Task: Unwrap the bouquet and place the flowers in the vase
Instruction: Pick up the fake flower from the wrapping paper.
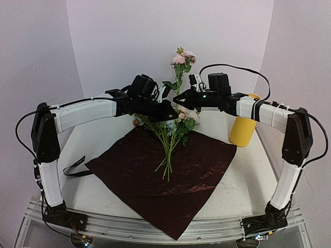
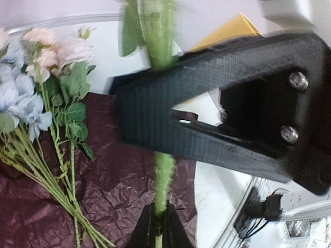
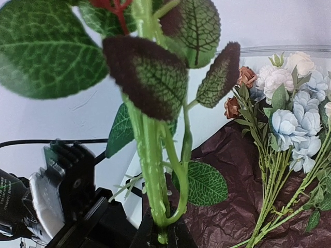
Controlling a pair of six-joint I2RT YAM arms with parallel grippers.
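White lettering on black housing (image 3: 13, 206) beside flower stem (image 3: 147, 150) is unreadable.

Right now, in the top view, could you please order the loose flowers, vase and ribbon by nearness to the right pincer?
1. loose flowers: just below the right pincer.
2. vase: to its right.
3. ribbon: far left.

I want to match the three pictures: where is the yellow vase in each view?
Top external: vase upright at the right.
Left wrist: only a yellow corner at the top, right of centre.
Right wrist: not in it.
Shared landmark: the dark red wrap, seen in all three.
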